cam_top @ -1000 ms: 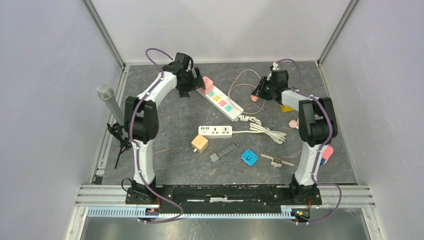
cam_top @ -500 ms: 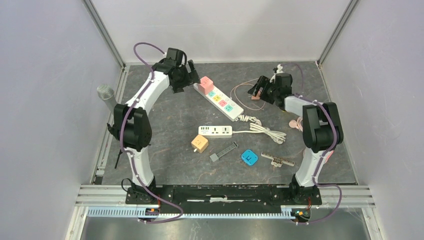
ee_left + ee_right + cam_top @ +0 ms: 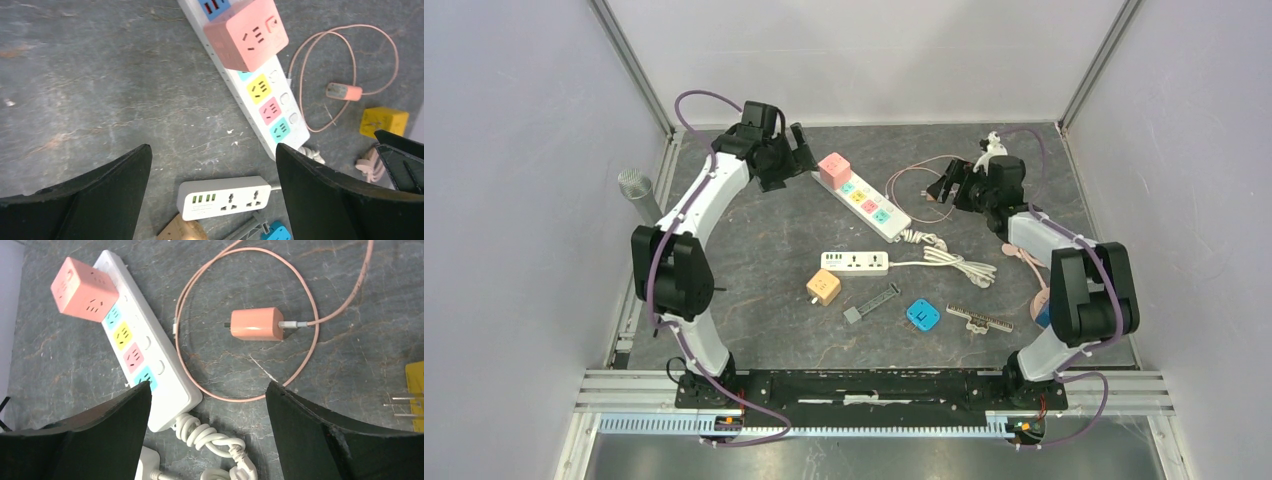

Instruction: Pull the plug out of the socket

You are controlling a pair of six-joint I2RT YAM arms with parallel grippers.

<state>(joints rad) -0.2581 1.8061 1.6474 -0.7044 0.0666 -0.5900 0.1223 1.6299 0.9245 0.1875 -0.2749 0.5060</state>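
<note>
Two power strips lie on the tabletop: nearest the arm bases a short white strip, and beyond it the long multicoloured strip, running diagonally away toward the far left. Just right of that strip's middle, apart from it and in no socket, the pink plug lies flat inside the loop of its own pink cable — so the pull itself looks done. The right end effector hangs over it, released, jaws spread wide and holding nothing. The plug sits just ahead of the fingertips, its long axis crosswise in the wrist view, with the prongs toward the strip and the cable end away from it. That axis runs along the line between the two fingers, so any re-grip would probably want the wrist turned. Farther on, a pink cube adapter stands plugged in at the strip's far end. Farthest of all, the left end effector hovers off that end, also spread and empty — the right arm is plainly the nearer to the plug.

A second ago the right jaws were clenched on the plug above the tabletop; now it is set down and let go. The left arm, then close against the cube end of the strip, has mostly lifted, backing off only a little.
</note>
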